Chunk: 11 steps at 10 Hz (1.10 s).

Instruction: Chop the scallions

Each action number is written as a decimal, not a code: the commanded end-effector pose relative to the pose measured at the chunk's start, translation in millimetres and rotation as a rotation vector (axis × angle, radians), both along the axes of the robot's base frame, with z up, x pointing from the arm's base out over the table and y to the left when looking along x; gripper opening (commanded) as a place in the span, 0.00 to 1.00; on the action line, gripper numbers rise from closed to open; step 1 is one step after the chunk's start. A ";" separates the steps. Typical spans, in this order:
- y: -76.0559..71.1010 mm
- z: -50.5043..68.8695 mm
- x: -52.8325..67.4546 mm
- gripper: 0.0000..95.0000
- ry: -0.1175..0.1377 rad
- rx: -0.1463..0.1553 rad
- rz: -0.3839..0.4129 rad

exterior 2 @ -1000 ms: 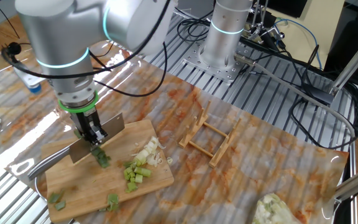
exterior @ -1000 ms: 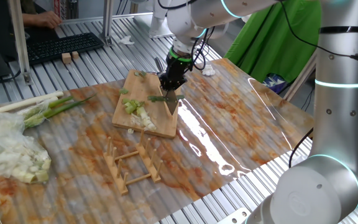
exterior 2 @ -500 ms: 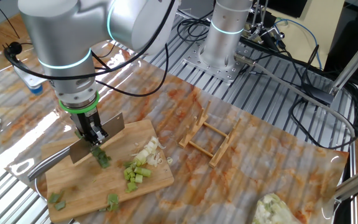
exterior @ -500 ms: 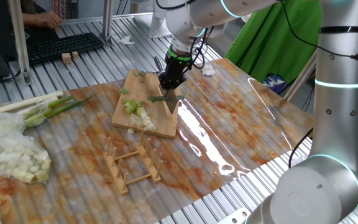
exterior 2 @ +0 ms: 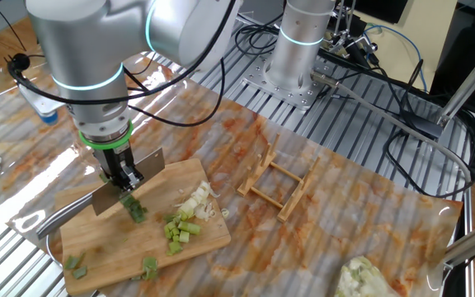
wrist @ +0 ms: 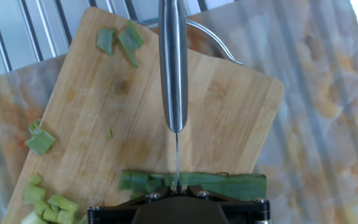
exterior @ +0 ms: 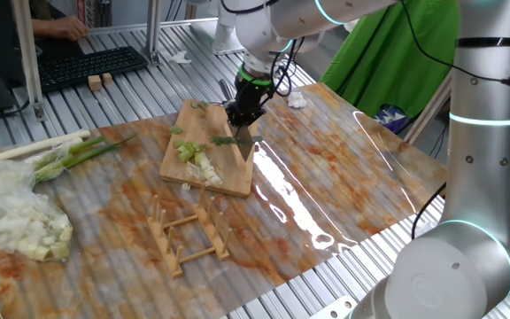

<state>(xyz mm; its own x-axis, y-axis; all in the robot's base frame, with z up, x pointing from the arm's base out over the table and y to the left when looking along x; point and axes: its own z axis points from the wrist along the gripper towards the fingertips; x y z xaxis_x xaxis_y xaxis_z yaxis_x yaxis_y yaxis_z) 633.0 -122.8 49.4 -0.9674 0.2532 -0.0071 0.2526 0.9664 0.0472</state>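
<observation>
Hand view showed us the knife (wrist: 173, 68) running straight out from the gripper (wrist: 178, 200), whose jaws were clamped shut on the top of its blade, the blade edge-down across a green scallion piece (wrist: 194, 182) that lay crosswise on the cutting board (wrist: 229, 118). We could not tell from any view whether the edge had gone fully through. In the other fixed view the gripper (exterior 2: 123, 177) pointed down over the board (exterior 2: 151, 235), the flat of the blade (exterior 2: 128, 182) standing upright, with the same green piece (exterior 2: 134, 209) just under it. We judged the leaf light, soft and hollow, likely to flatten, roll or slide under a blade rather than resist; since nothing pinned it, pressing straight down near its middle seemed safer than a drawing stroke. Cut bits (exterior 2: 181, 228) lay heaped near the board's middle, paler slices (exterior 2: 198, 200) beside them, and stray green scraps (wrist: 118, 41) at the far corner. Off the board, whole stalks (exterior: 60, 152) rested well apart, beside a wooden rack (exterior: 189, 232).
</observation>
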 end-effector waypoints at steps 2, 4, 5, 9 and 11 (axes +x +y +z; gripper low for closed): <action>-4.4 5.7 1.1 0.00 0.001 -0.001 0.005; -8.0 7.1 2.6 0.00 0.005 0.000 0.015; -9.5 7.5 3.2 0.00 0.007 0.003 0.017; -10.7 8.2 3.5 0.00 0.015 0.000 0.004; -11.9 7.3 4.3 0.00 0.014 0.002 0.008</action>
<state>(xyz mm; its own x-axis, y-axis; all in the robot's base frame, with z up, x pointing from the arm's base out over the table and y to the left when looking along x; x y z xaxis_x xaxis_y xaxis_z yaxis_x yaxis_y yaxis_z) 636.7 -133.9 56.0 -0.9699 0.2436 0.0049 0.2436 0.9686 0.0500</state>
